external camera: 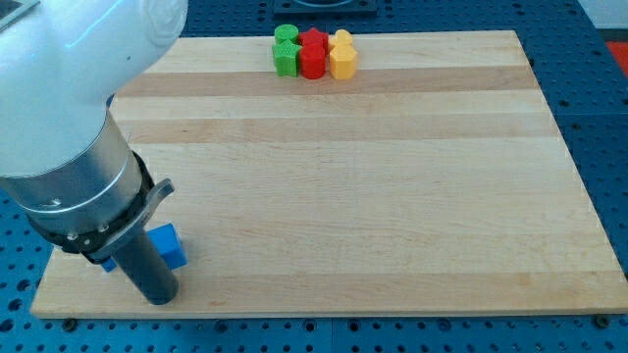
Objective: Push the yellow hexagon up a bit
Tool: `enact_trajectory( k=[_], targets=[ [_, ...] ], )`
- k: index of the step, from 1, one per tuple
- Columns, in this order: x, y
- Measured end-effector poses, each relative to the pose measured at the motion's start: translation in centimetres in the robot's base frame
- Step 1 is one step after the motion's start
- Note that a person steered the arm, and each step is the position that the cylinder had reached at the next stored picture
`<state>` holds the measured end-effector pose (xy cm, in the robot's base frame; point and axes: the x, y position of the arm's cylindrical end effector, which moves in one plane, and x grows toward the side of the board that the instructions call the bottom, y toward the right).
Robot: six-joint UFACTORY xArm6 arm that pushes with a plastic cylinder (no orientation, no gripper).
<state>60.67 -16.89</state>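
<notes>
Nearest the camera, at the view's bottom left, our dark rod stands on the wooden bench (392, 196) with our tip (163, 297) near the bench's bottom edge, and a blue block (169, 244) lies just beside the rod on its right. Our tool is this bare rod: it has no jaws and holds nothing. The yellow hexagon (342, 62) sits at the view's top, touching a red block (313, 61), with a green block (286, 59) beyond; more yellow, red and green blocks stand just behind them, well apart from our tip.

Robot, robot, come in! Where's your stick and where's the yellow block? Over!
My tip at the view's bottom left, beside a blue block. Yellow hexagon far off at the view's top, touching a red block; green block beyond. Nothing in between.
</notes>
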Motion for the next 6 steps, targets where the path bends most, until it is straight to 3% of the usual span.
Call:
enact_trajectory(
  k=[5,6],
  targets=[
    [-1.7,0.5],
    [-1.6,4.4]
  ],
)
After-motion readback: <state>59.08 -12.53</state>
